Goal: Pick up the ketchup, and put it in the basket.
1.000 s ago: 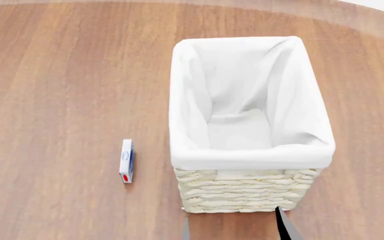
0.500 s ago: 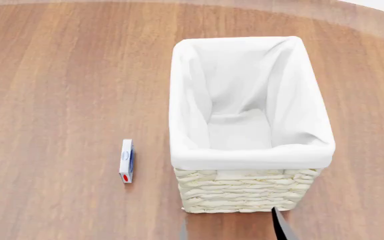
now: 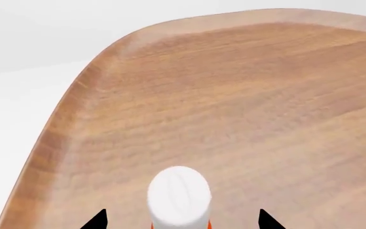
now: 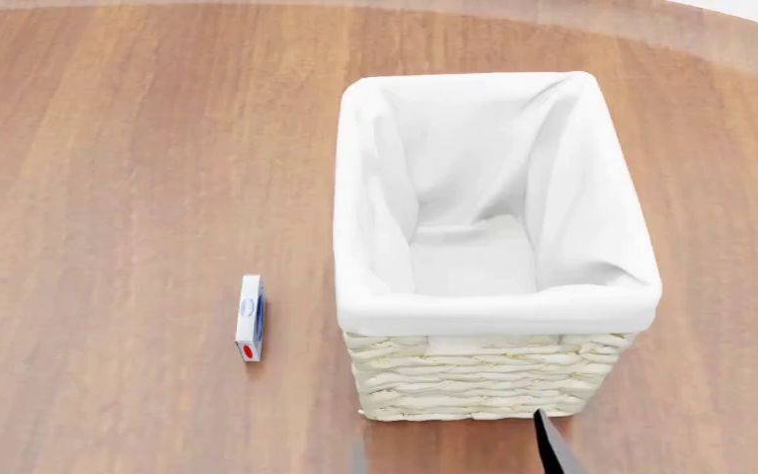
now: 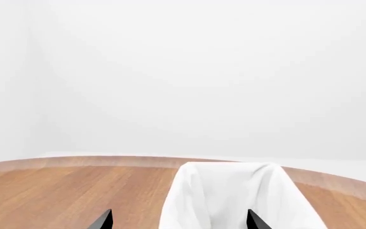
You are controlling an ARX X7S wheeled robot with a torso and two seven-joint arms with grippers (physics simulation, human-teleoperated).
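The ketchup (image 3: pixel 178 198) stands between the left pincer (image 3: pixel 181 220) tips, white cap up; whether they grip it I cannot tell. It is out of the head view. The basket (image 4: pixel 492 380) sits on the surface (image 4: pixel 129 178), a small box (image 4: pixel 250 318) at its 9 o'clock. Confirm a firm hold, lift above the rim, lower inside. The right pincer (image 5: pixel 177 220) is spread, empty.
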